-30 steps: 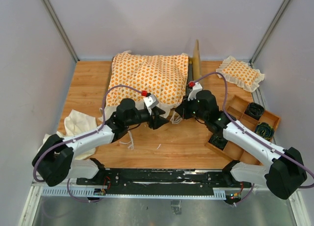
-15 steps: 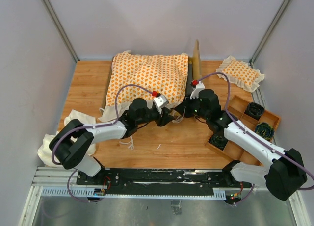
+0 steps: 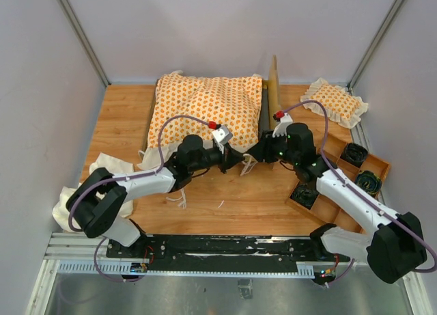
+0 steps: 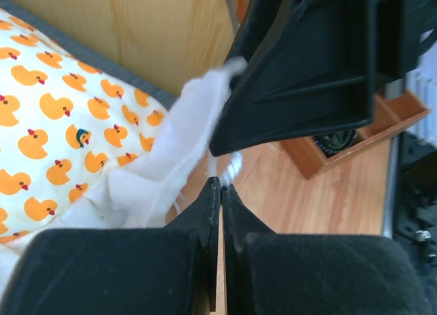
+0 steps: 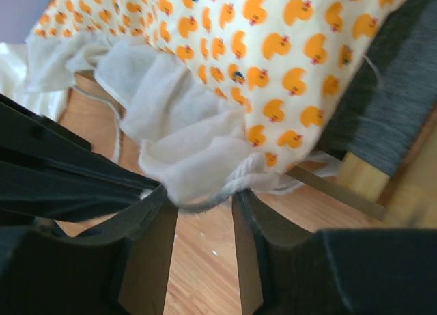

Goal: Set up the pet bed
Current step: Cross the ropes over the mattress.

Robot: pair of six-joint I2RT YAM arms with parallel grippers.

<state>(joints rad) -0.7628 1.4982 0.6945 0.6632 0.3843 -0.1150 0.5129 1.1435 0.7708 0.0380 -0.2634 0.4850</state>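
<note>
Pale walls close in a wooden worktop (image 3: 225,199). At the middle of its far edge the duck-print cushion (image 3: 205,110) lies on the bed frame (image 3: 274,83), whose headboard stands upright along the cushion's right side.

A second ago the left end effector (image 4: 220,185) hung half open, further toward the left edge. It has since moved across to the cushion's near-right corner and now pinches a tie string (image 4: 234,166) between closed fingers. The right end effector (image 5: 205,199), closed then, now has its jaws parted part way, with the ruffle (image 5: 181,134) bunched at its tips. The two nearly meet at that corner.

Bare wood runs along the near edge. A compartment tray (image 3: 341,171) lies along the right edge, a small pillow (image 3: 334,102) fills the far right corner, and a cream cloth (image 3: 109,171) sits by the near-left corner.
</note>
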